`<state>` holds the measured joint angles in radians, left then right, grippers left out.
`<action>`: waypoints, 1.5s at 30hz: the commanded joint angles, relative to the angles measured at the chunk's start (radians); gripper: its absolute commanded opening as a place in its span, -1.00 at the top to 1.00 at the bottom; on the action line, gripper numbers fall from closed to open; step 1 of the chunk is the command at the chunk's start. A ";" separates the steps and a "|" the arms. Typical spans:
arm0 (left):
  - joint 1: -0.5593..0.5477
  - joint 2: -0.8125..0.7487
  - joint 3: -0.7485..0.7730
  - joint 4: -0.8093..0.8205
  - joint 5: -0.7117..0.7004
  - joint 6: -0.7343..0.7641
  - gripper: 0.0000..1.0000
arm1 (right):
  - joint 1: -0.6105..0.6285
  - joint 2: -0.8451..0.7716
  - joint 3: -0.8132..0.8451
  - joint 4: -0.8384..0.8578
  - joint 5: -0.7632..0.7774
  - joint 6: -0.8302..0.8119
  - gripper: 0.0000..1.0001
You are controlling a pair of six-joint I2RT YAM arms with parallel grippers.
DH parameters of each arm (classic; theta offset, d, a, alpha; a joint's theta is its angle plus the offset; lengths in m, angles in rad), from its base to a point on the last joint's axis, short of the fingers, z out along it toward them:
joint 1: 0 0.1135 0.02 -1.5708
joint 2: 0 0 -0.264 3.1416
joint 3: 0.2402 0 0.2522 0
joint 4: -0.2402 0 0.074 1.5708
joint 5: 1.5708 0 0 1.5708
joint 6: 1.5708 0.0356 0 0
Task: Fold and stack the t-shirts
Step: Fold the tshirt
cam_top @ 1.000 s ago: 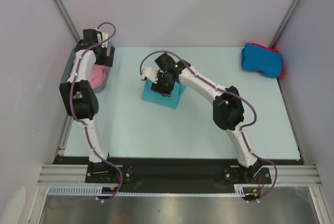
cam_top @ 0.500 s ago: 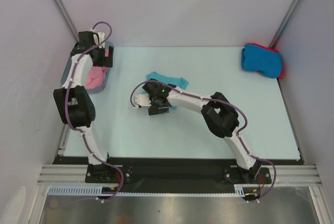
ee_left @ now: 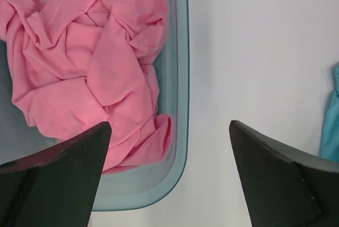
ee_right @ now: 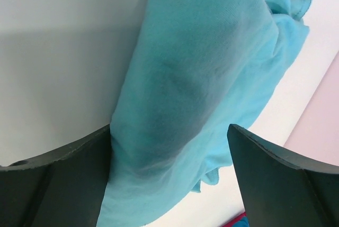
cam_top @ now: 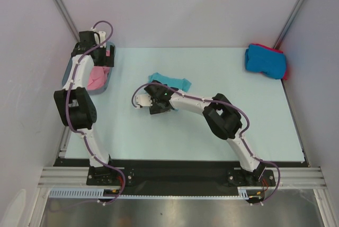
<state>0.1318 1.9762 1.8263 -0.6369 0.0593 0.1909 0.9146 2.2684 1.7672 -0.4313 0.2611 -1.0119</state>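
A teal t-shirt (cam_top: pixel 170 81) lies crumpled on the table, its near end under my right gripper (cam_top: pixel 156 100). In the right wrist view the teal t-shirt (ee_right: pixel 201 89) spreads between the wide-apart fingers of the right gripper (ee_right: pixel 169 127), which is open. The pink t-shirt (ee_left: pixel 90 63) sits bunched in the grey-blue tub (ee_left: pixel 180 79). My left gripper (ee_left: pixel 169 126) hangs open over the tub's corner, touching nothing. A bright blue t-shirt (cam_top: pixel 264 60) rests folded on a red one (cam_top: pixel 286 72) at the far right.
The tub (cam_top: pixel 105 84) stands at the far left edge beside the left arm (cam_top: pixel 79 105). Walls close in the table on the left, back and right. The right arm's elbow (cam_top: pixel 225 116) hangs over mid-table.
My right gripper opened and moved down and slightly nearer; the teal shirt lies flat behind it. The left gripper rose slightly over the tub.
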 commanded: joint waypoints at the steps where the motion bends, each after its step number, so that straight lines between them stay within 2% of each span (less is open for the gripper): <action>1: 0.009 -0.050 0.031 0.026 0.017 -0.013 -1.00 | -0.002 0.060 -0.015 0.009 -0.007 0.047 -0.82; 6: 0.018 -0.045 0.034 0.028 0.025 -0.011 -1.00 | -0.031 0.080 -0.067 0.040 0.044 0.120 -0.74; 11: 0.029 -0.040 0.048 0.031 0.030 -0.010 -1.00 | -0.043 0.074 -0.092 -0.009 0.046 0.179 -0.60; 17: 0.038 -0.033 0.071 0.031 0.033 -0.015 -0.99 | -0.057 0.072 -0.091 -0.046 0.067 0.214 0.02; 20: 0.040 -0.027 0.091 0.029 0.031 -0.016 -1.00 | -0.080 0.066 -0.089 -0.052 0.075 0.232 0.52; 24: 0.042 -0.016 0.116 0.026 0.036 -0.021 -1.00 | -0.115 0.033 -0.089 -0.049 0.099 0.223 1.00; 30: 0.040 0.001 0.149 0.008 0.034 -0.021 -1.00 | -0.171 -0.062 -0.080 -0.020 0.130 0.133 1.00; 38: 0.038 -0.002 0.142 0.008 0.024 -0.015 -1.00 | -0.215 -0.075 -0.011 -0.058 0.130 0.084 1.00; 43: 0.040 -0.007 0.139 0.008 0.007 0.004 -1.00 | -0.240 -0.096 -0.101 -0.004 0.127 0.026 1.00; 44: 0.040 -0.007 0.139 0.008 0.001 0.007 -0.99 | -0.240 -0.096 -0.116 -0.003 0.118 0.010 0.94; 45: 0.040 -0.007 0.139 0.008 0.001 0.010 -1.00 | -0.238 -0.099 -0.132 -0.001 0.113 0.009 0.80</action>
<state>0.1646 1.9785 1.9305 -0.6384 0.0765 0.1860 0.6785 2.2330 1.6741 -0.4347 0.3588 -0.9527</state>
